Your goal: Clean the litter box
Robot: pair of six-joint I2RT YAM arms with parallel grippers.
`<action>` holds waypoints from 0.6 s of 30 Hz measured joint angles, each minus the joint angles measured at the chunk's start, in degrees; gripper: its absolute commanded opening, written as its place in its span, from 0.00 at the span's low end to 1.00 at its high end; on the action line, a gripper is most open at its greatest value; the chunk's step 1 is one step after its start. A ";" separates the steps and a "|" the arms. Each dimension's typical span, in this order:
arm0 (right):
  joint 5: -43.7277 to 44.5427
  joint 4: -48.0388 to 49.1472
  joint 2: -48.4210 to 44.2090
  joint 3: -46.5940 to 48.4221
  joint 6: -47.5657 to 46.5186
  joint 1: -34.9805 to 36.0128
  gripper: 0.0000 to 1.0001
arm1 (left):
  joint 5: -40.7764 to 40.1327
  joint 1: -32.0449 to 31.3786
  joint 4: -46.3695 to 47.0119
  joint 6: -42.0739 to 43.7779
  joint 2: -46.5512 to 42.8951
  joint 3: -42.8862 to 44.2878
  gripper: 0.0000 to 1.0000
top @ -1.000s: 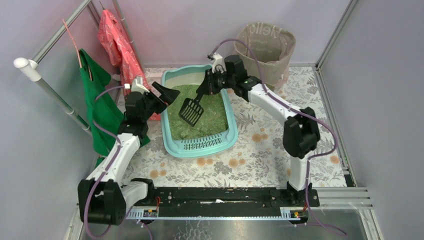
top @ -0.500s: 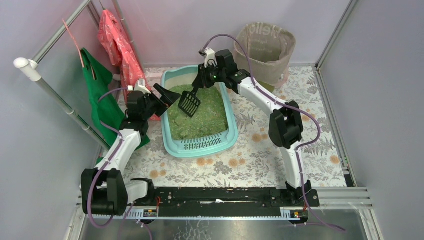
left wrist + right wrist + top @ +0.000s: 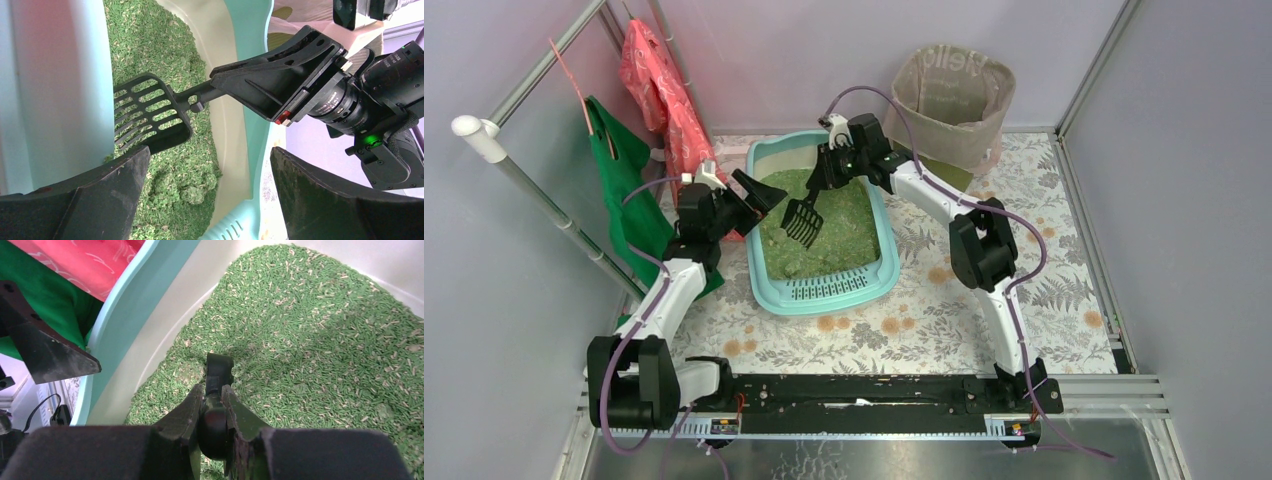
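The pale turquoise litter box [image 3: 887,262] holds green granules [image 3: 844,238]. My right gripper [image 3: 829,168] is shut on the handle of a black slotted scoop [image 3: 802,218], whose head tilts down over the box's left side. In the right wrist view the fingers [image 3: 190,410] clamp the handle [image 3: 218,371] above the granules [image 3: 320,330]. My left gripper [image 3: 759,190] is open and empty over the box's left rim. In the left wrist view it [image 3: 210,192] frames a clump of granules [image 3: 192,186] below the scoop head [image 3: 147,120].
A round olive bin lined with a beige bag [image 3: 952,88] stands at the back right. A red garment [image 3: 659,85] and a green garment [image 3: 619,205] hang on the rack at the left, close to the left arm. A floral mat [image 3: 984,310] covers the floor.
My right arm has moved the scoop leftward toward the box's left side; in the last half second the head has dipped lower. My left gripper has barely moved.
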 measured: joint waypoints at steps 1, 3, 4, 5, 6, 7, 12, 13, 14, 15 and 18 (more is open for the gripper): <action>-0.50 0.22 0.00 -0.04 0.17 0.09 0.00 | 0.17 0.00 0.13 -0.07 0.07 -0.09 0.99; -1.62 0.63 0.00 -0.17 0.76 0.24 0.00 | 0.39 0.00 0.22 -0.28 0.13 -0.20 0.99; -2.49 1.03 0.00 -0.48 1.20 0.35 0.00 | 0.52 0.00 0.24 -0.39 0.15 -0.24 0.99; -3.45 1.51 0.00 -0.94 1.77 0.50 0.00 | 0.57 0.00 0.28 -0.44 0.15 -0.31 0.99; -4.02 2.03 0.00 -1.49 2.36 0.72 0.00 | 0.68 0.00 0.28 -0.48 0.15 -0.35 0.99; -4.70 2.67 0.00 -2.12 3.02 0.90 0.00 | 0.72 0.00 0.33 -0.50 0.15 -0.42 0.99; -7.45 7.58 0.02 -5.77 6.58 1.36 0.00 | 1.01 0.00 0.79 -0.70 0.17 -0.68 0.99; -8.11 8.79 0.02 -6.62 7.39 1.36 0.00 | 1.09 0.00 0.87 -0.70 0.17 -0.74 0.99; -8.72 10.27 0.02 -7.74 8.37 1.36 0.00 | 1.14 0.00 0.90 -0.70 0.17 -0.76 0.99; -9.33 11.45 0.02 -8.66 9.35 1.36 0.00 | 1.16 0.00 1.01 -0.72 0.17 -0.83 0.99; -10.71 13.88 0.02 -10.64 11.85 1.33 0.00 | 1.18 0.00 1.16 -0.72 0.20 -0.90 0.99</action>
